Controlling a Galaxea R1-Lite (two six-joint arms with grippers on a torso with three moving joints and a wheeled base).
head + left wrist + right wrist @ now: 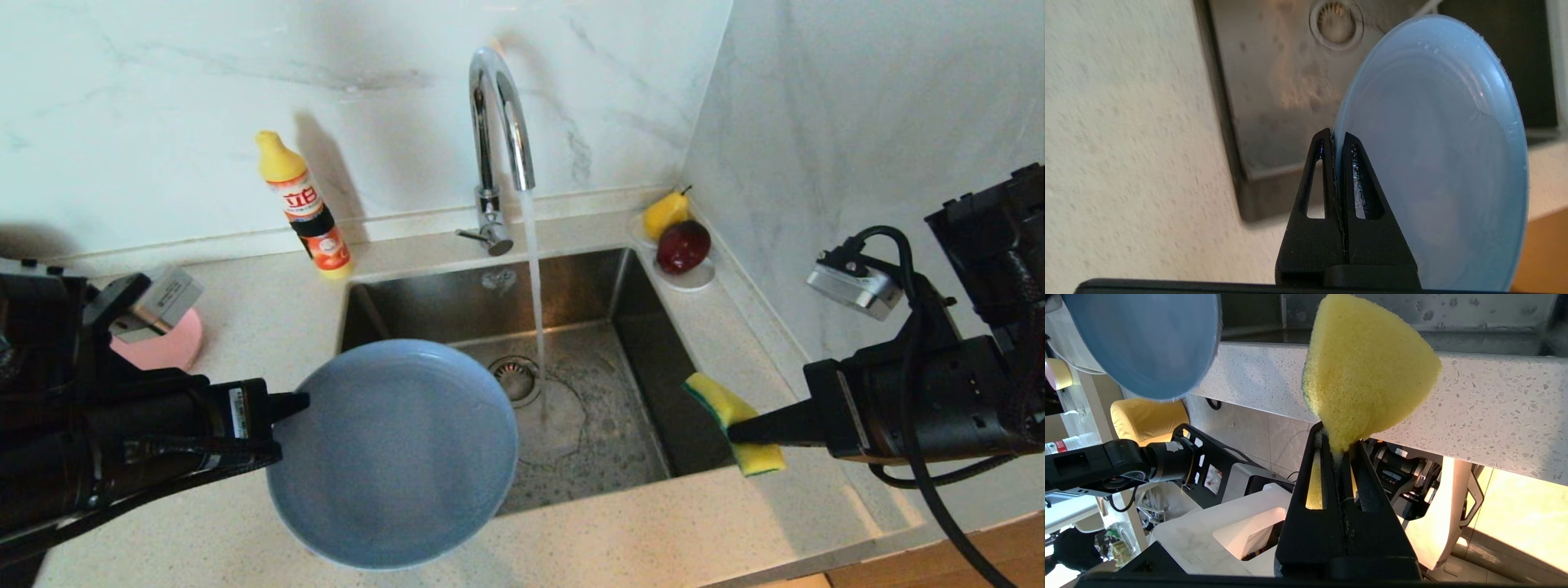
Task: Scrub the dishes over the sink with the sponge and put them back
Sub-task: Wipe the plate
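L gripper (298, 402) pinching blue plate (396, 465), sponge (735, 420) right

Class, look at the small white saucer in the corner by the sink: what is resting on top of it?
On the white saucer sit a dark red apple and, behind it, a yellow pear. The fruit covers most of the saucer's surface.

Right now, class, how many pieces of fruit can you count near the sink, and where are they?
2. A yellow pear and a dark red apple sit together on a small white saucer at the sink's far right corner. Others may be hidden.
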